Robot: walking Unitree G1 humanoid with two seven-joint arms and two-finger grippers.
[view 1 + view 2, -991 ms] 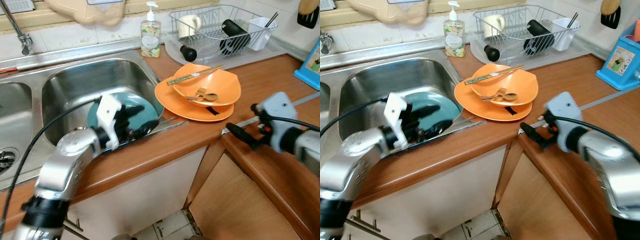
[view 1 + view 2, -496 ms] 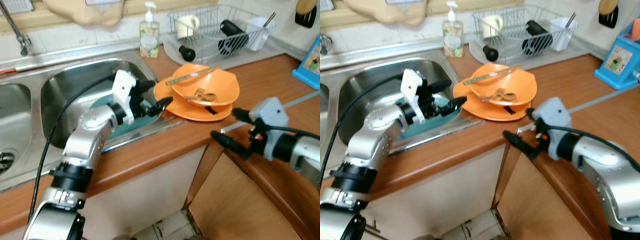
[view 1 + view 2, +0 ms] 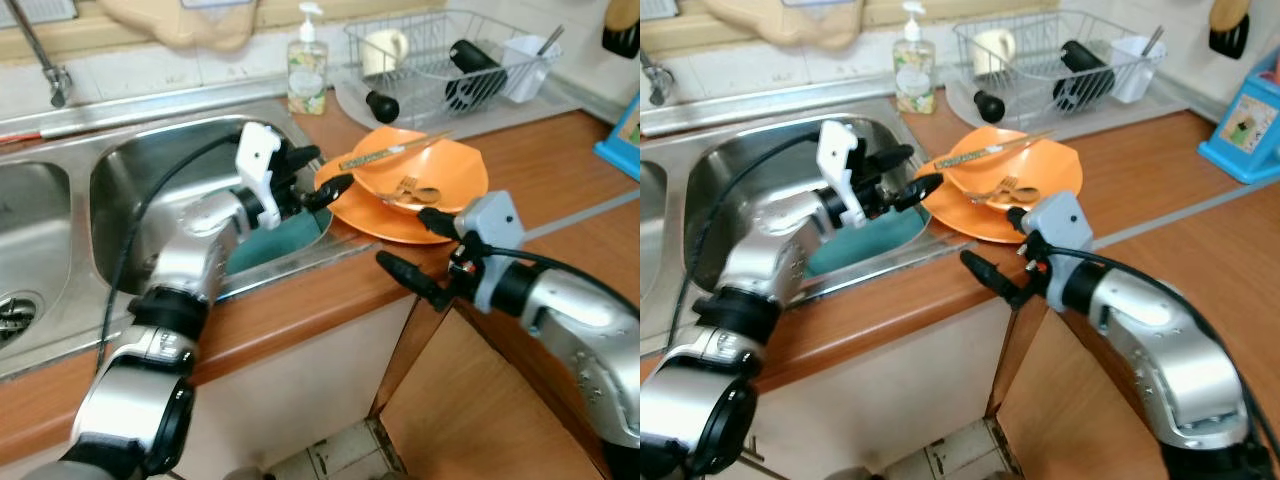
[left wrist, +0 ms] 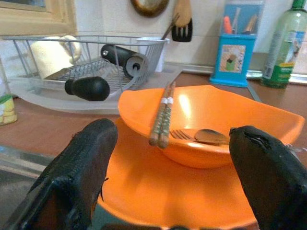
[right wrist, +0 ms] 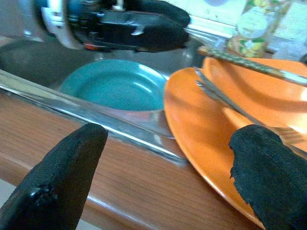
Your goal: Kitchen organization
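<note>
While both grippers hang with jaws apart, the left gripper [image 3: 318,172] nears the stacked orange plastic dishes [image 3: 405,205] right of the sink; a clumsy nudge could roll the loose wooden chopsticks [image 3: 392,150] off.

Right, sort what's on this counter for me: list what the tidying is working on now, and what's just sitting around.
In play:
- orange plate
- orange bowl on it, holding chopsticks, fork and spoon
- teal plate in the sink
- left tool, open, at the orange plate's rim
- right tool, open, near the counter edge

Lying about:
- soap bottle
- dish rack
- blue holder
</note>
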